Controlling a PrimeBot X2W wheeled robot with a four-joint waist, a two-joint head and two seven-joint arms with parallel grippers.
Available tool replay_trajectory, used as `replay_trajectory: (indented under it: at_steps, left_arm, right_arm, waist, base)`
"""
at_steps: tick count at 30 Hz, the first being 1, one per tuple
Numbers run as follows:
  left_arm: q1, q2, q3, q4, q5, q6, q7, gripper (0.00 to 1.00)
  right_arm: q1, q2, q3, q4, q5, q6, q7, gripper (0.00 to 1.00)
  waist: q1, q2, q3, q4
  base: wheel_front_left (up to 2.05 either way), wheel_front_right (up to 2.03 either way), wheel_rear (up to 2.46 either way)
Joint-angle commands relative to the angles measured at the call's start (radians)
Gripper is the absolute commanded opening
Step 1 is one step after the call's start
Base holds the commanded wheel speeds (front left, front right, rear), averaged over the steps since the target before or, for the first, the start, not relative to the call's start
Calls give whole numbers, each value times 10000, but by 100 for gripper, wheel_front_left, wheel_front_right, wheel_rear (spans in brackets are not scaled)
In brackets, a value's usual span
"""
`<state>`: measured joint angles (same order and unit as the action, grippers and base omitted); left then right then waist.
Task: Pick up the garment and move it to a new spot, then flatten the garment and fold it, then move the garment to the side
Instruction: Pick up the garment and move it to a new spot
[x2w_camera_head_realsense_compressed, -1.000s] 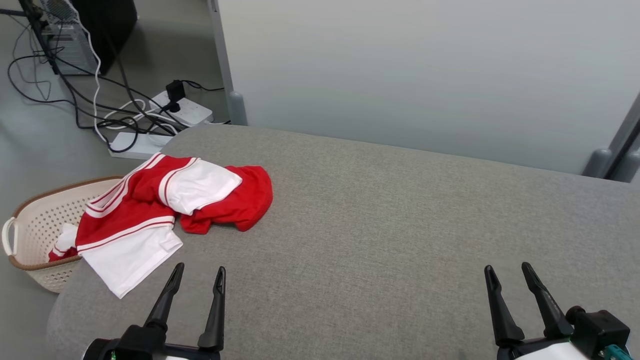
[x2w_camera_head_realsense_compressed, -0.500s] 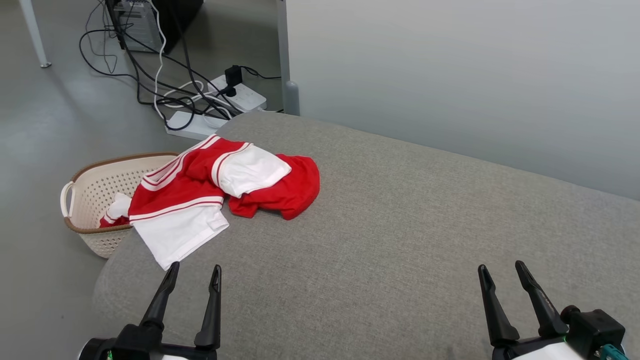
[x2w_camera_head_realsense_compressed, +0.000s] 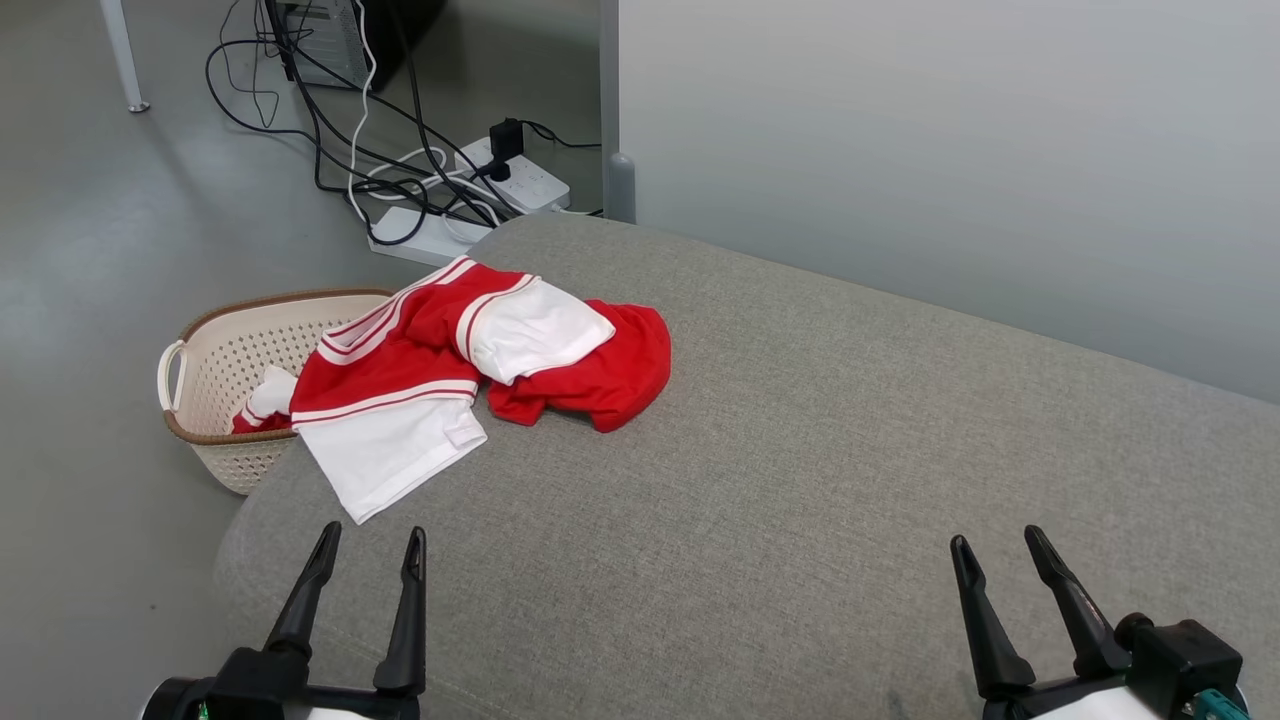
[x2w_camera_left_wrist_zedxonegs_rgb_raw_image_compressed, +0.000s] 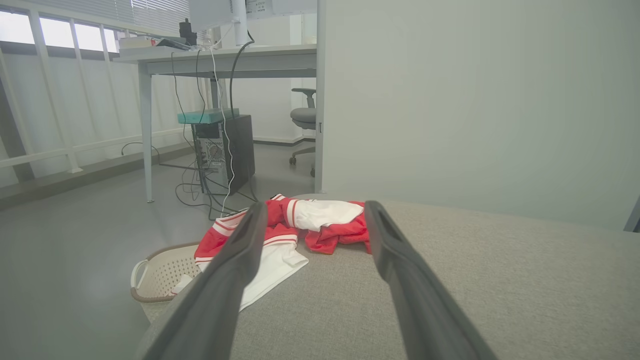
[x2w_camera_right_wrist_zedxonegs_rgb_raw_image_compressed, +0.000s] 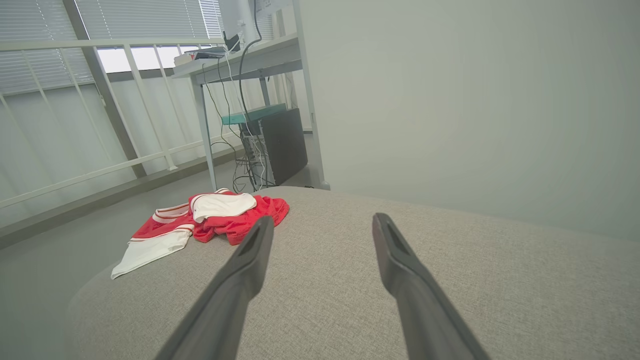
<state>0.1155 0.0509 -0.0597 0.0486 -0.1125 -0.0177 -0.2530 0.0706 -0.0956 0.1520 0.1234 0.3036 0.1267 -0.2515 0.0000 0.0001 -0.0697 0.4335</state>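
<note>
In the head view, a grey padded surface (x2w_camera_head_realsense_compressed: 820, 450) is seen before a pale partition (x2w_camera_head_realsense_compressed: 900, 130). The red and white garment (x2w_camera_head_realsense_compressed: 390, 365) is crumpled at its far left corner. A perforated basket (x2w_camera_head_realsense_compressed: 225, 465) stands on the floor beside it; whether the cloth inside belongs to the garment cannot be told. Cables (x2w_camera_head_realsense_compressed: 330, 150) and a power strip (x2w_camera_head_realsense_compressed: 530, 182) lie beyond. The left gripper (x2w_camera_head_realsense_compressed: 372, 530) and right gripper (x2w_camera_head_realsense_compressed: 995, 537), cut off below, are spread wide and empty. In the left wrist view, a desk (x2w_camera_left_wrist_zedxonegs_rgb_raw_image_compressed: 225, 55), a computer tower (x2w_camera_left_wrist_zedxonegs_rgb_raw_image_compressed: 225, 150) and a chair (x2w_camera_left_wrist_zedxonegs_rgb_raw_image_compressed: 302, 117) are shown; the garment is partly covered by the left gripper. In the right wrist view, the garment lies far left, well apart.
</note>
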Motion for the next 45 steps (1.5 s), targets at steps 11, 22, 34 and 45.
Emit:
replay_trajectory:
  at_steps: [11,22,34,45]
  left_arm:
    - [-992,-5,209,94,-426,442,-88,100]
    - [-2879,-6,-183,1457,-1251,1012,5,100]
    - [-5729,-6,-223,4324,-2324,1419,481,100]
    - [-8144,143,216,7640,-2964,1477,834,100]
  right_arm:
    - [-511,-300,372,-172,119,40,-103,100]
    - [-796,-692,467,-267,85,40,-103,100]
    - [-1606,-1339,680,-309,96,40,-103,100]
    - [-2117,-1650,771,-419,349,40,-103,100]
  waist:
    - [0,-1,291,-318]
    - [0,-1,1157,-779]
    - [0,-1,2564,-1340]
    - [0,-1,3302,-1812]
  base:
    - [0,0,0]
    - [0,0,0]
    - [0,0,0]
    - [0,0,0]
